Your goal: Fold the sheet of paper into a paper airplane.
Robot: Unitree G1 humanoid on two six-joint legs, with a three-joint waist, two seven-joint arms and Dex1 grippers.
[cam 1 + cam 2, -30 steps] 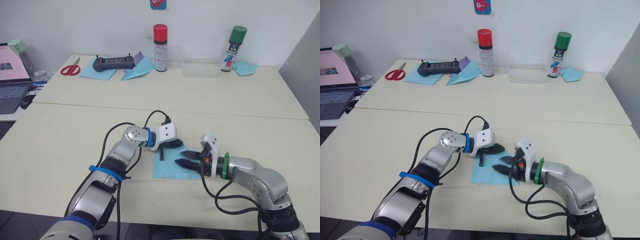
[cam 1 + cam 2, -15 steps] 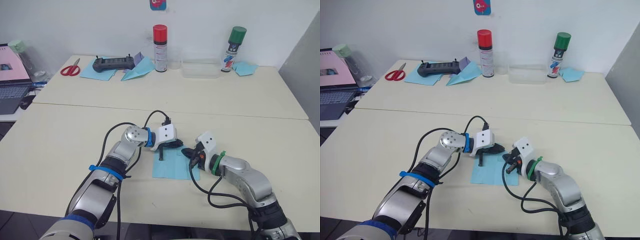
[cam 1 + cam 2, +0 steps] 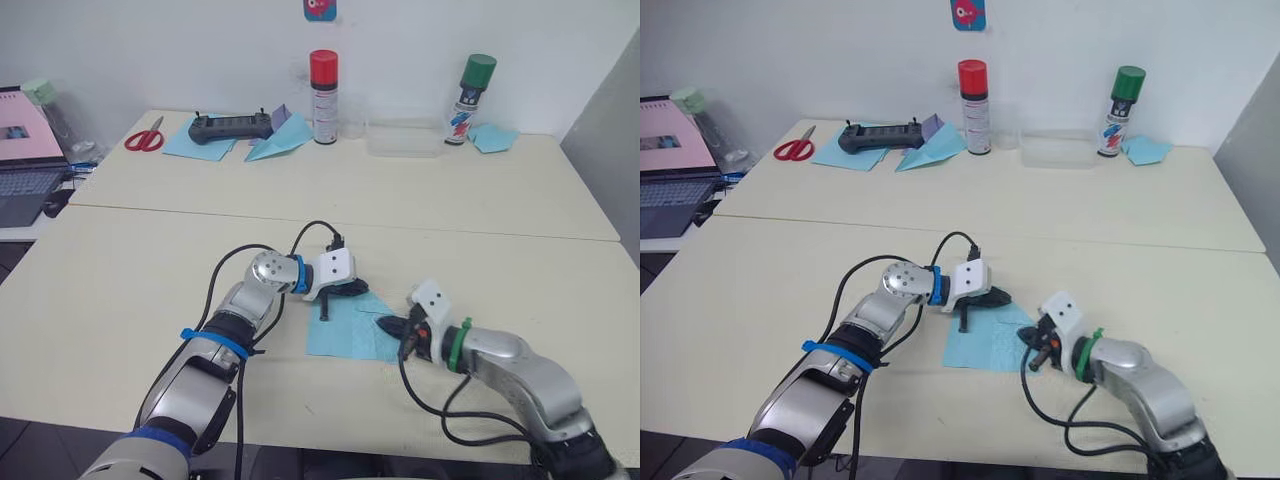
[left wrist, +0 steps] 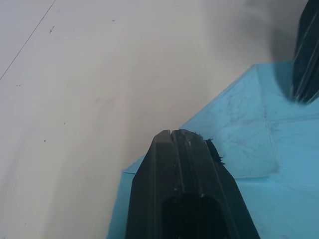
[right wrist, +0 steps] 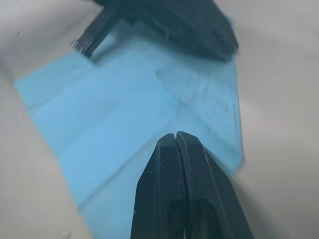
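Where the near bench (image 3: 120,330) meets the two arms, the sheet of paper (image 3: 345,332) lies flat on its front half, one corner already folded over into a triangular flap on the side toward the right arm. The left end effector (image 3: 347,289) rests on the sheet's far edge with its fingers pressed together; the left wrist view brings out what the head views cannot, the two black fingers (image 4: 182,164) closed tip to tip on the blue paper, with crease lines running across the flap beside them. The right end effector (image 3: 1028,344) sits at the sheet's right edge, also pressed together; its wrist view shows the closed fingertips (image 5: 175,149) over the paper and the left end effector as a dark shape at the sheet's opposite edge. Whether either pair actually pinches a layer of paper cannot be told.

Farther out, the head views take in a second bench (image 3: 400,200) behind the first. On it stand two spray cans, one with a red cap (image 3: 322,83) and one with a green cap (image 3: 474,85), and between them a clear plastic tray (image 3: 402,139). One pair of red scissors (image 3: 145,139), one black handheld controller (image 3: 234,124) lying on a blue sheet (image 3: 190,146), one light-blue paper dart (image 3: 276,145) with a purple piece, and one small teal scrap (image 3: 494,138) near the green-capped can lie there too. One laptop (image 3: 28,160) sits at the far left.
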